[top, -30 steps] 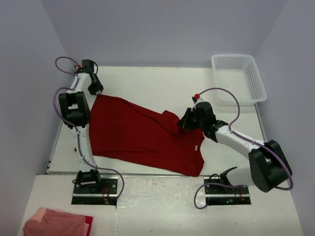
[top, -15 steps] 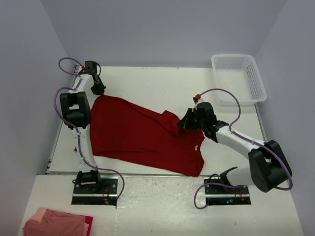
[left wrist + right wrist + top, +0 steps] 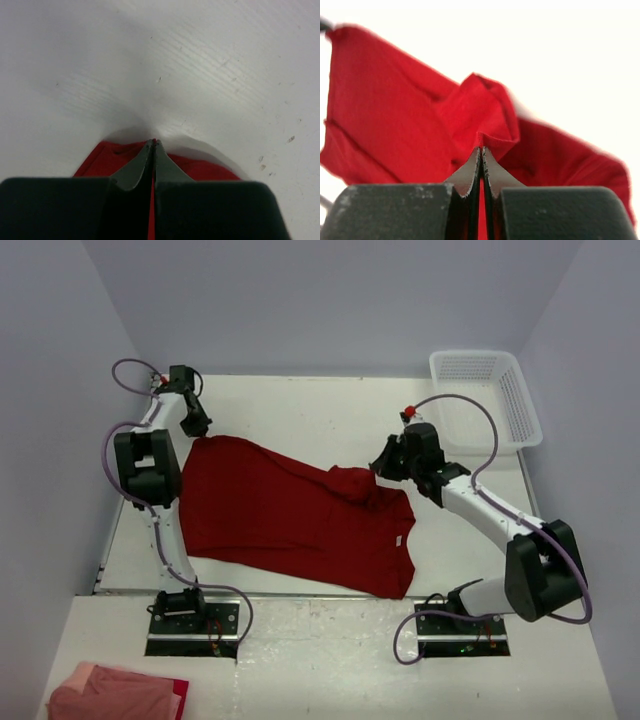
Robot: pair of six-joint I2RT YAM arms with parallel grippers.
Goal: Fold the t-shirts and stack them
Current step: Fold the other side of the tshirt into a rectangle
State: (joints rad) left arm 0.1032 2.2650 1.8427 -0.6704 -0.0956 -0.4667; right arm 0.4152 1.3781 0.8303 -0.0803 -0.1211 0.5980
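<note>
A deep red t-shirt point(image 3: 280, 515) lies spread on the white table, with a small white label near its right edge. My left gripper point(image 3: 196, 427) is shut on the shirt's far left corner; in the left wrist view point(image 3: 153, 143) red cloth point(image 3: 200, 167) shows between and under the fingers. My right gripper point(image 3: 381, 466) is shut on the shirt's upper right part and holds a bunched fold lifted off the table. In the right wrist view point(image 3: 481, 148) the red cloth point(image 3: 395, 110) hangs from the closed tips.
A white plastic mesh basket point(image 3: 487, 400) stands at the back right corner. A pile of pink and red cloth point(image 3: 115, 692) lies on the near ledge at the bottom left, in front of the left arm's base.
My right gripper has moved up and toward the back with the shirt's fold, lifting it. My left gripper has shifted only slightly at the far corner.
</note>
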